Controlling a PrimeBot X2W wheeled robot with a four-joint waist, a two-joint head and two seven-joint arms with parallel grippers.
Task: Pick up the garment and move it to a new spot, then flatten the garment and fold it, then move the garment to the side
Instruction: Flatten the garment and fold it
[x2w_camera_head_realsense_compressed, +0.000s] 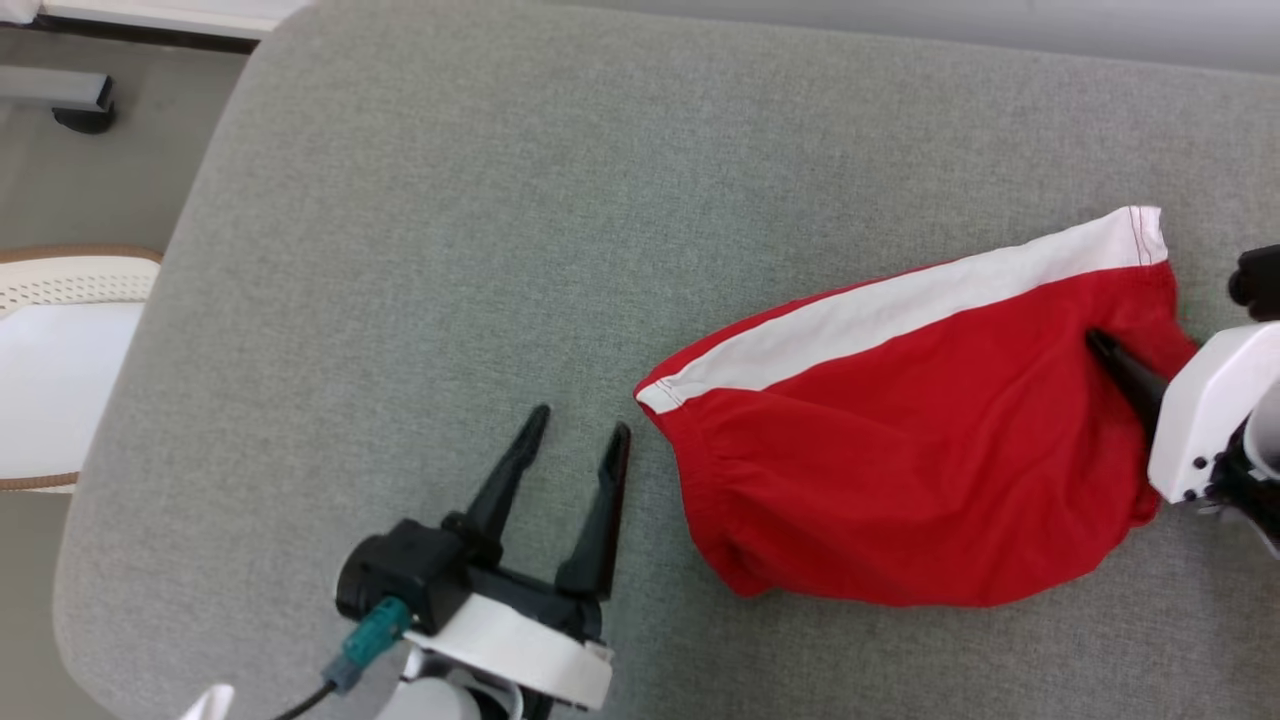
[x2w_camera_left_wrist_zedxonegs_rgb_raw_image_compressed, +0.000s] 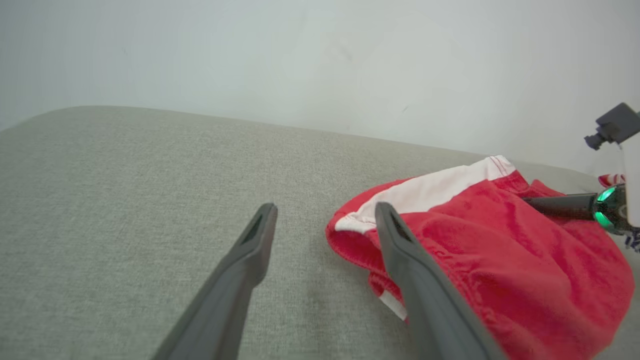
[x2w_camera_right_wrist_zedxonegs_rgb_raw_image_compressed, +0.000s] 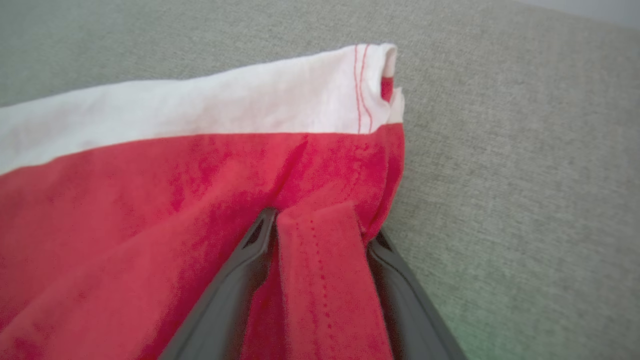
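Head overhead; wrists low, close; garment (x2w_camera_head_realsense_compressed: 900, 450) shared.

- I see the garment (x2w_camera_head_realsense_compressed: 900, 470) in red, with a white band along its upper edge crossed by red stitching.
- The cushion (x2w_camera_head_realsense_compressed: 450, 250) is grey-green with a fine woven fleck.
- The left hand (x2w_camera_head_realsense_compressed: 580, 422) has black fingers, a white wrist and a teal plug (x2w_camera_head_realsense_compressed: 372, 630).
- The right hand (x2w_camera_right_wrist_zedxonegs_rgb_raw_image_compressed: 322, 225) has dark fingers.

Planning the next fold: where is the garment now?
Head view: the garment lies right of centre on the grey cushion, beside the open left gripper; the right gripper straddles a fold at its right end.
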